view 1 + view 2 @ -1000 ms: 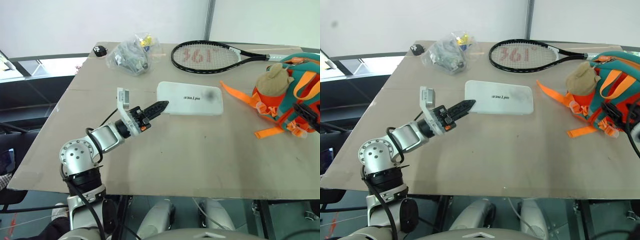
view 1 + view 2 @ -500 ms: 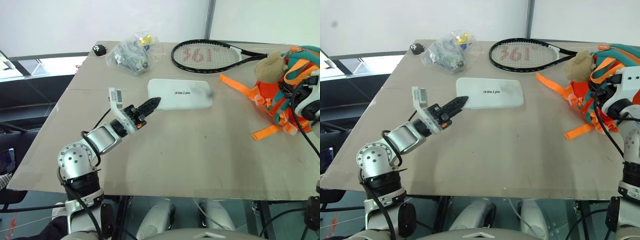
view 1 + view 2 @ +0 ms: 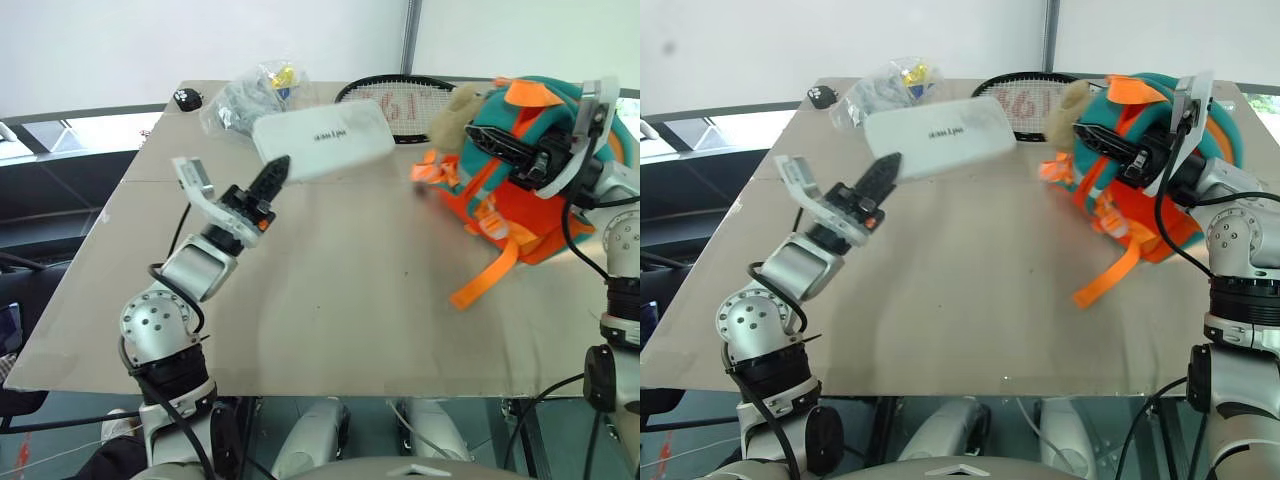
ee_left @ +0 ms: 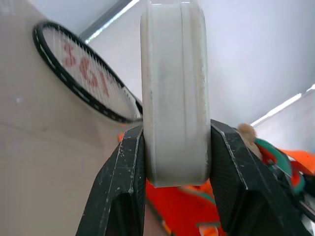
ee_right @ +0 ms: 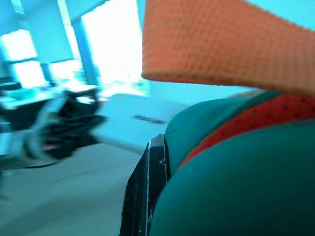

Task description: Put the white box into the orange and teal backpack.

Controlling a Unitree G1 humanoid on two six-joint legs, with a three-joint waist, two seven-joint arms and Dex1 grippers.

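I have the box (image 3: 322, 138) pinched by one short end in the left gripper (image 3: 268, 178); the left wrist view shows both fingers (image 4: 120, 187) pressed flat against its 2 broad faces. Held this way, the box hangs clear of the table (image 3: 330, 300), tilted, its free end aimed toward the backpack (image 3: 525, 170), so that end can go in first.

The right gripper (image 3: 510, 150) is clamped on the teal top of the backpack, its fingers closed on the fabric. That grip props the bag up off the table, with the plush toy (image 3: 455, 110) facing the box and an orange strap (image 3: 490, 275) trailing onto the table. I judge the hold is meant to steady the bag and present its opening. I cannot tell whether the opening is unzipped.

Box and backpack are near but apart. The racket (image 3: 395, 100) and the clear bag (image 3: 240, 95) lie behind them, out of the path.
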